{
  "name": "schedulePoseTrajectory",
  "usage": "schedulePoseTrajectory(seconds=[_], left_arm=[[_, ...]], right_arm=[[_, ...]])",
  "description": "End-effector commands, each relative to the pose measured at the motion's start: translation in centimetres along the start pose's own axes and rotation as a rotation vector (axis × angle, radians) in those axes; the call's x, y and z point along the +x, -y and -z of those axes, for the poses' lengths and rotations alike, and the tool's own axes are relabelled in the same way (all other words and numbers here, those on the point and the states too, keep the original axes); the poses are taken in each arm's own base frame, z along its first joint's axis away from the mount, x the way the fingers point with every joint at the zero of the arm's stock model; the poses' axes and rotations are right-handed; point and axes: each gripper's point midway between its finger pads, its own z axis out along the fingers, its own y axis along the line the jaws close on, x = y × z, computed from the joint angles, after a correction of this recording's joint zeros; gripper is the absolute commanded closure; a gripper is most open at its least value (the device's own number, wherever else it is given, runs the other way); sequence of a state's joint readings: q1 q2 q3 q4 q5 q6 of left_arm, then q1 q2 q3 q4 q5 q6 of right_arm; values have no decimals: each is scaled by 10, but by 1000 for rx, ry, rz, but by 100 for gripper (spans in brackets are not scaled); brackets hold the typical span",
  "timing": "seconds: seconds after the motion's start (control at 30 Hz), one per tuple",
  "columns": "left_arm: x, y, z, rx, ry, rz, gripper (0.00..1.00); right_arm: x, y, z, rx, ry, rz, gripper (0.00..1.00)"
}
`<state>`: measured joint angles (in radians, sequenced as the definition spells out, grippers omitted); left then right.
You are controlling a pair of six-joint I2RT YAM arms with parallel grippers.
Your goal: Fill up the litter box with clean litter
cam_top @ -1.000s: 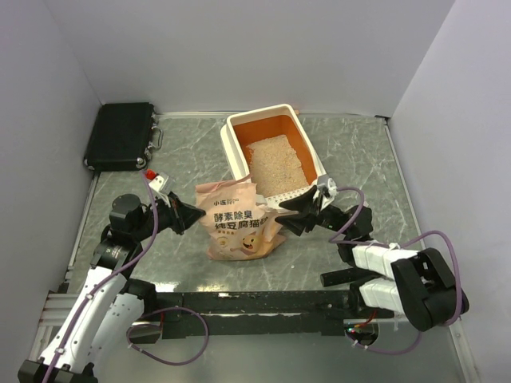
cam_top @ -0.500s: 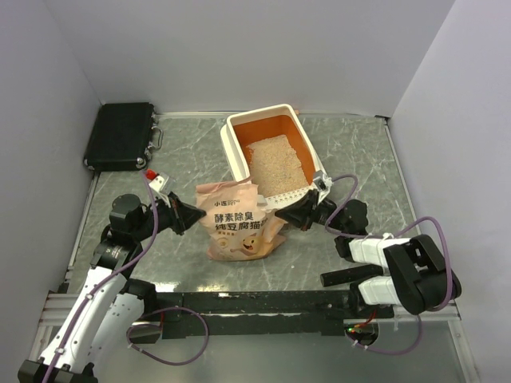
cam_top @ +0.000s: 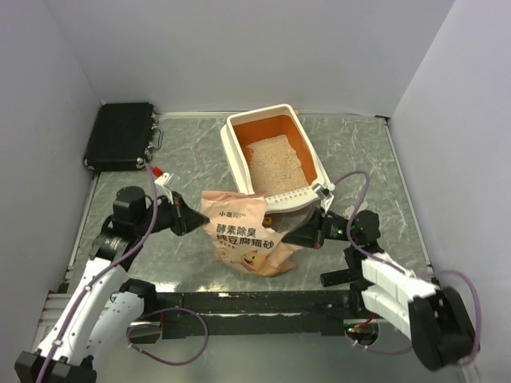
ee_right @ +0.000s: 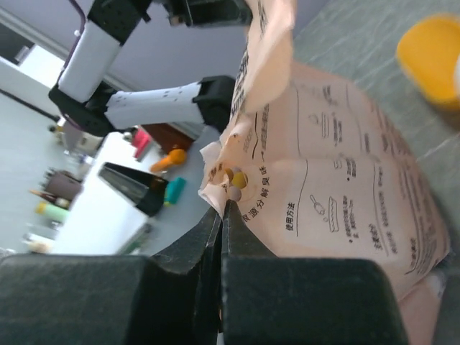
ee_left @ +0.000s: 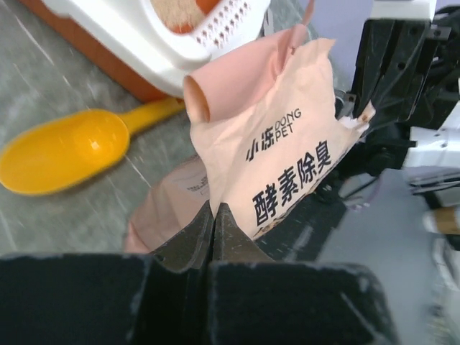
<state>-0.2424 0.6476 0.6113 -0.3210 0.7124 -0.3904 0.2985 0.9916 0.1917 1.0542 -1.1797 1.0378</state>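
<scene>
The litter box (cam_top: 232,150), cream outside and orange inside, stands at the back centre of the table. Pale beige clean litter (cam_top: 275,163) covers its floor. Just in front of it a peach-pink printed bag (cam_top: 247,233) leans upright, held from both sides. My left gripper (cam_top: 194,220) is shut on the bag's left edge; its fingertips (ee_left: 214,210) pinch the bag's material (ee_left: 287,144). My right gripper (cam_top: 287,239) is shut on the bag's upper right edge, with a torn corner of the bag (ee_right: 345,187) between the tips (ee_right: 224,208).
A yellow-orange scoop (ee_left: 68,151) lies on the table between the bag and the litter box's slotted end (ee_left: 230,25). A black case (cam_top: 120,136) sits at the back left. White walls close in the table on three sides.
My right gripper moved in and shut on the bag's upper right edge. The bag has shifted toward the near edge and right, and my left gripper followed it, still shut.
</scene>
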Motion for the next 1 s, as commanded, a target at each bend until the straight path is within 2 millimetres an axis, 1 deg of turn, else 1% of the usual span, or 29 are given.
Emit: schedulePoseTrajectory(seconds=[0.0,0.03,0.07,0.1,0.13,0.2,0.23,0.27,0.33,0.37,0.4,0.47,0.5,0.57,0.6,0.67,0.73,0.77,0.8,0.83,0.87,0.9,0.93,0.97], left_arm=[[-28,1,5,-115,-21,146,99],[-25,-5,4,-148,-40,183,99],[-19,-8,1,-151,-74,221,99],[-13,-7,1,-152,-102,265,99],[-11,-9,1,-164,-106,289,99],[-5,-8,0,-169,-119,342,99],[-2,-5,2,-161,-136,363,99],[3,-4,2,-157,-159,385,99],[16,0,3,-147,-210,455,99],[21,6,4,-114,-239,485,99],[33,4,3,-116,-268,536,99],[47,8,5,-95,-305,596,99],[62,7,6,-92,-339,654,99],[75,11,10,-79,-371,701,99],[81,12,12,-83,-384,717,99],[88,13,18,-105,-404,734,99],[93,12,21,-134,-436,720,99],[94,13,21,-129,-448,717,99],[92,14,20,-121,-443,711,99],[90,15,20,-117,-439,712,99],[88,16,19,-107,-435,704,99],[85,18,18,-96,-429,696,99],[83,17,18,-101,-427,694,99],[82,18,18,-98,-428,684,99]], right_arm=[[19,-18,11,32,-34,-166,100],[30,-9,14,83,-48,-273,100],[35,-6,16,107,-47,-312,100],[37,-5,18,130,-27,-316,100],[48,2,22,169,-37,-398,100],[58,5,26,187,-30,-475,100],[62,6,27,193,-33,-506,100],[69,9,29,215,-44,-562,100],[72,11,31,244,-39,-570,100],[78,14,33,270,-49,-614,100],[79,13,34,267,-49,-618,100],[80,13,35,265,-50,-651,100],[85,14,36,275,-61,-687,100],[88,14,36,274,-64,-740,100],[90,15,37,273,-64,-762,100],[85,10,35,242,-62,-754,100],[80,6,34,232,-68,-724,100],[82,7,35,236,-86,-679,100],[74,1,33,235,-95,-630,94],[78,2,35,262,-116,-641,90],[70,0,35,261,-131,-512,78],[67,1,35,283,-138,-467,67],[73,4,40,339,-156,-473,58],[62,6,41,374,-164,-335,47]])
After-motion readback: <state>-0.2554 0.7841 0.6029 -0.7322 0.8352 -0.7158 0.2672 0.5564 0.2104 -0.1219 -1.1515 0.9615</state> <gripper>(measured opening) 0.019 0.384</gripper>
